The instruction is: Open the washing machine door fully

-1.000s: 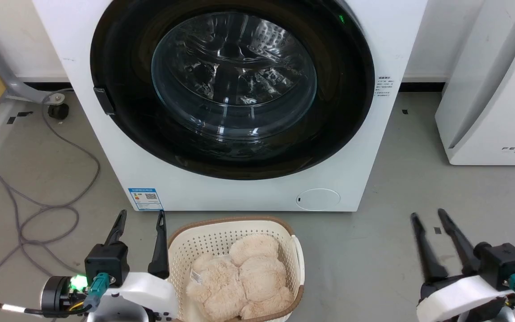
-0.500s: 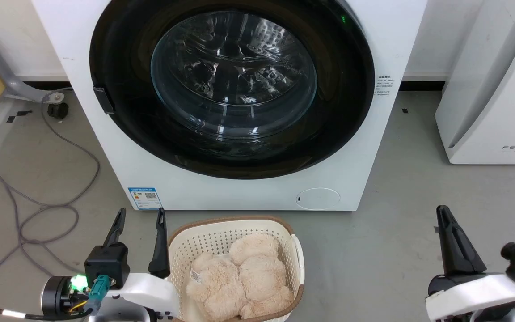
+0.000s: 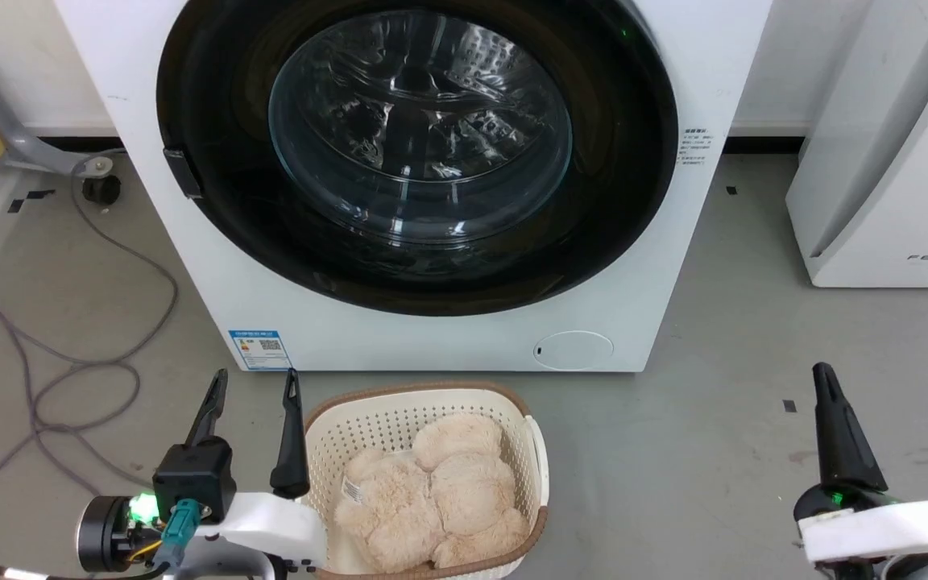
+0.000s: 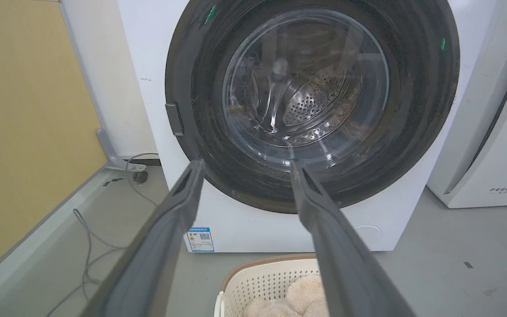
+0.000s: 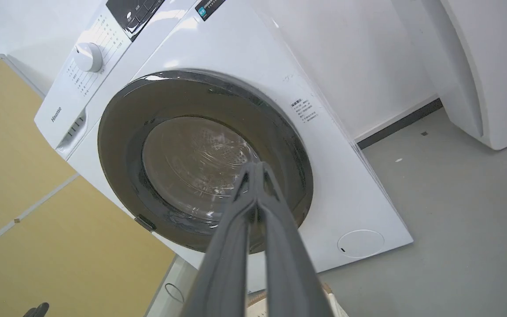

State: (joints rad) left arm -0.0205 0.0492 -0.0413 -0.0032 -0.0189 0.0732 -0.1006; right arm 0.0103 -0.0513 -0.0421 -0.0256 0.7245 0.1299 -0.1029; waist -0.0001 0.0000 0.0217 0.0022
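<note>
Judging from here, all the work is left: the washing machine door [image 3: 420,137] sits shut, flush against the washing machine [image 3: 448,342], left gripper [image 3: 256,379] spread wide, right gripper [image 3: 823,374] pinched closed on nothing, both low and well apart from it.

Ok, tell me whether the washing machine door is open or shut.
Shut. The washing machine door lies flat against the washing machine front, its black rim flush all round, no gap showing.

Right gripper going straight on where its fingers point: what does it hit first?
Probably the round glossy black washing machine door, near the rim of its clear glass bowl; the way there looks free, though depth is unclear.
</note>
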